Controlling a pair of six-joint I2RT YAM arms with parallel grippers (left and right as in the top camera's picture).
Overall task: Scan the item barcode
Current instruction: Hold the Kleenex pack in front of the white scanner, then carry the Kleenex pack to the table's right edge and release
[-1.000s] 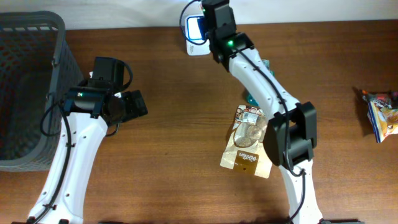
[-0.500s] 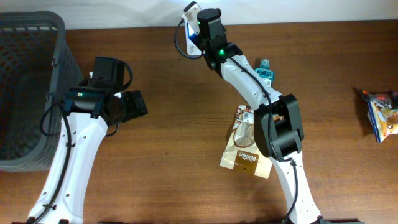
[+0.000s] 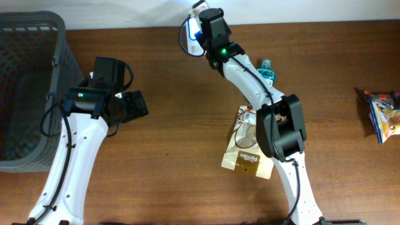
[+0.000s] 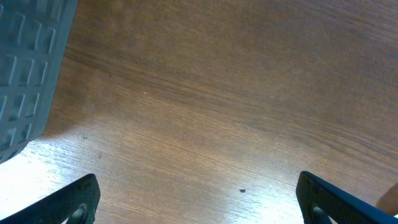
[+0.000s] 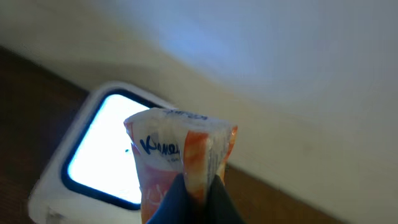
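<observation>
Orange-and-white packet sits pinched in our right gripper before the glowing scanner; our left gripper hangs wide open, empty

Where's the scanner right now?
The scanner is at the far edge of the table, top centre in the overhead view, mostly hidden under the right tool, which holds a packet in front of its lit window.
</observation>
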